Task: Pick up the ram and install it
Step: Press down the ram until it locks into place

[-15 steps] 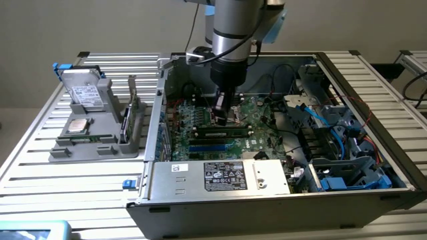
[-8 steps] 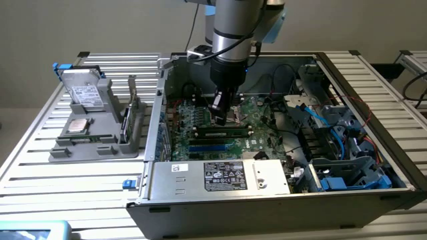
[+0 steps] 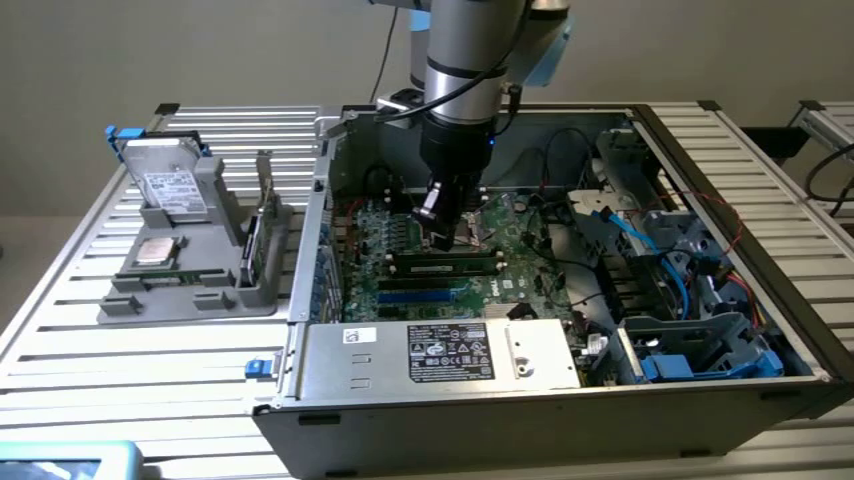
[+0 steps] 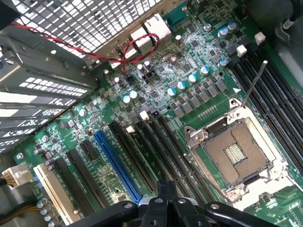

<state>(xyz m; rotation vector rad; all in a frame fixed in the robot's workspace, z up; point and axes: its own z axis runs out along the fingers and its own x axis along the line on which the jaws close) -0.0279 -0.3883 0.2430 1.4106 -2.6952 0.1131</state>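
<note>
In the exterior view the gripper [image 3: 441, 215], fingers clenched on nothing visible, hangs mid-frame over the motherboard [image 3: 514, 225], the ram [image 3: 447, 267] just below it, long axis left-right; the wrist view shows the CPU socket [image 4: 234, 153] lower right

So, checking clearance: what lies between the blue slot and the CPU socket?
Several long black slots, side by side, in the wrist view.
</note>
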